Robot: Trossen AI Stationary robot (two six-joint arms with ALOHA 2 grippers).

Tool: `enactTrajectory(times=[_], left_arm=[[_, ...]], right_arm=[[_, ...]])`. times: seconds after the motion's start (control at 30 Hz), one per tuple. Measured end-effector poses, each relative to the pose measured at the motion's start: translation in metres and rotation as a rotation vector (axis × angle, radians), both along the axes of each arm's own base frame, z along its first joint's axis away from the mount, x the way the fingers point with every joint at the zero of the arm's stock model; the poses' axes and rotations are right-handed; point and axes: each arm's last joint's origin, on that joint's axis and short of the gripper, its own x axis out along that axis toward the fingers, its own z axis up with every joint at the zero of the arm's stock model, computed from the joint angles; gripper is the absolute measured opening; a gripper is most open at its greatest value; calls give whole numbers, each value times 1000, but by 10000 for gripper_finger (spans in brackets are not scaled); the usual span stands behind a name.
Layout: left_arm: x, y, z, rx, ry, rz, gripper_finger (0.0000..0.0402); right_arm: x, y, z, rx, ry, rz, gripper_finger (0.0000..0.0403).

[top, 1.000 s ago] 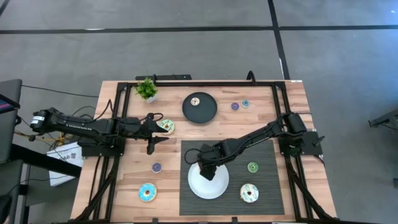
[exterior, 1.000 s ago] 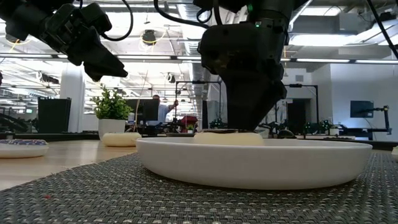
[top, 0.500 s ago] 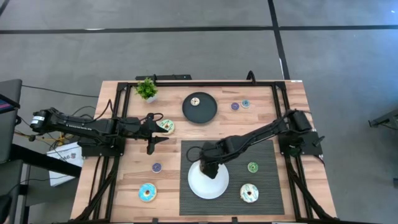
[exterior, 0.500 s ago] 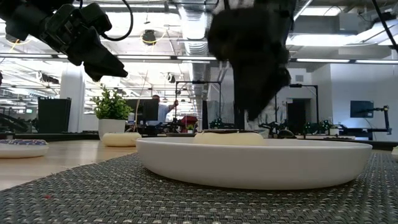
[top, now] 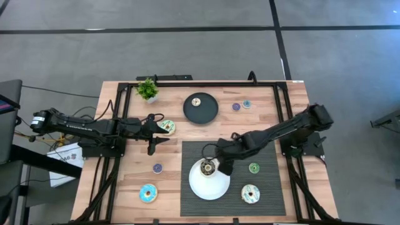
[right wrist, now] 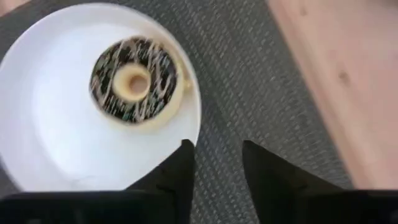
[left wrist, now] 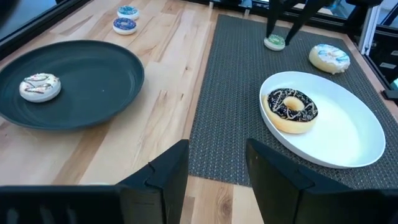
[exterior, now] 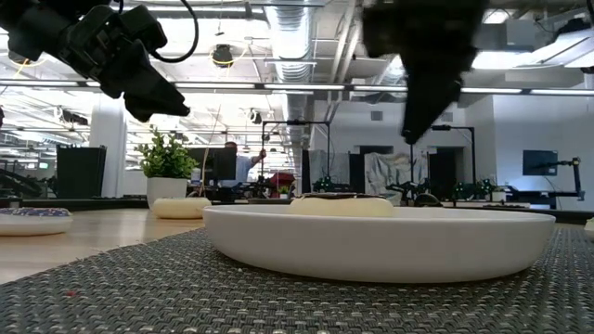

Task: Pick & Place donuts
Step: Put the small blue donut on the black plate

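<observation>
The brown-iced donut [top: 207, 167] lies flat on the white plate [top: 201, 187], nearer its far side; it also shows in the right wrist view [right wrist: 134, 78] and the left wrist view [left wrist: 292, 109]. My right gripper [top: 224, 164] is open and hangs above the plate's right rim [right wrist: 194, 118], clear of the donut; in the low view it [exterior: 419, 111] is well above the plate [exterior: 371, 246]. My left gripper [top: 152, 144] is open and waits in the air over the table's left half, next to the white-green donut [top: 166, 126].
On the grey mat [top: 269, 156] lie a green mini [top: 254, 167] and the white-blue donut [top: 250, 194]. The black plate [top: 206, 112] carries a cream mini [top: 196, 102]. Purple [top: 235, 107] and blue [top: 247, 104] minis lie far right. Left of the mat lie another purple mini [top: 157, 168] and a blue donut [top: 148, 193]. A potted plant [top: 147, 89] stands at the far left.
My right gripper has risen off the white plate and drawn back toward the table's right edge. The brown donut, hidden under it before, now lies uncovered on the plate.
</observation>
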Motion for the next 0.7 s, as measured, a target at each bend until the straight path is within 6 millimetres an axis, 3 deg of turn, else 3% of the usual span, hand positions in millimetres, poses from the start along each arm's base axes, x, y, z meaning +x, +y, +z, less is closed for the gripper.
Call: enactTrajectory(times=[0.2, 0.37, 0.57, 0.7], left_arm=[[0, 0, 0, -15, -1, 7, 153], [0, 0, 1, -14, -9, 15, 153], [0, 0, 1, 3, -8, 10, 153], [1, 1, 3, 24, -23, 46, 153]], right_arm=[[-54, -21, -18, 76, -143, -48, 59], [-96, -41, -31, -19, -308, -24, 30], [-120, -57, -50, -162, -663, 49, 2], [-129, -66, -60, -228, -719, 85, 8]])
